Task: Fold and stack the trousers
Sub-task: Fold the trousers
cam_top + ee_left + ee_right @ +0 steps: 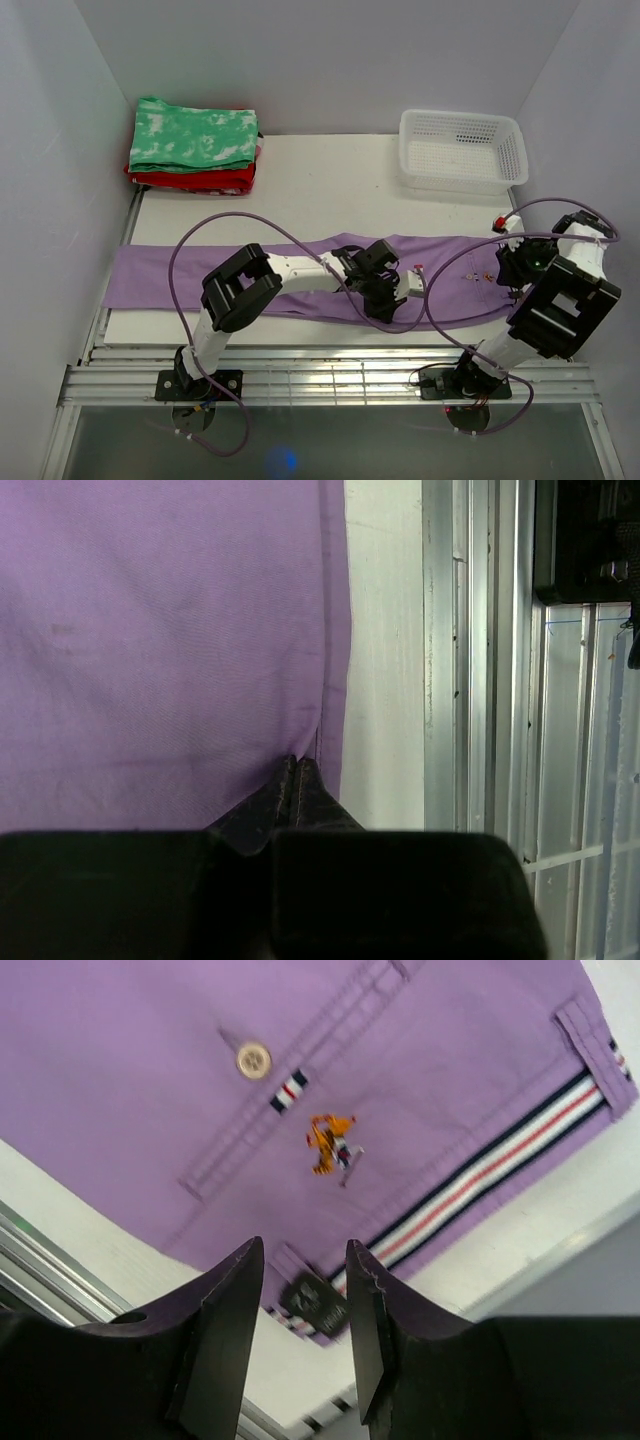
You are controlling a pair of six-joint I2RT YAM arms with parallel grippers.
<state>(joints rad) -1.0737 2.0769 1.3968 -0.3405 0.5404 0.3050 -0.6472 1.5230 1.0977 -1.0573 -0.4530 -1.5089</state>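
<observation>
Lavender trousers [160, 275] flat along near bench [330, 190] edge, striped waistband right. Left end effector [295, 780] pressed together at their near edge; right end effector [305, 1250] spread over waistband. Basket [455, 182] at far-right corner.

A white table [330, 185] is seen from above, closed in on three sides by plain pale walls: a back wall [320, 50], a left wall [50, 200] and a right wall [600, 120]. The walls are softly and evenly lit, with a faint lilac-grey cast. Along the table's near edge, silver metal rails [330, 372] are laid side by side across its width. Nearer than the rails a dull grey-green surface [400, 445] is shown, with a small blue glint [283, 461] on it. In the wrist views the white tabletop and ridged rails are seen close up.
</observation>
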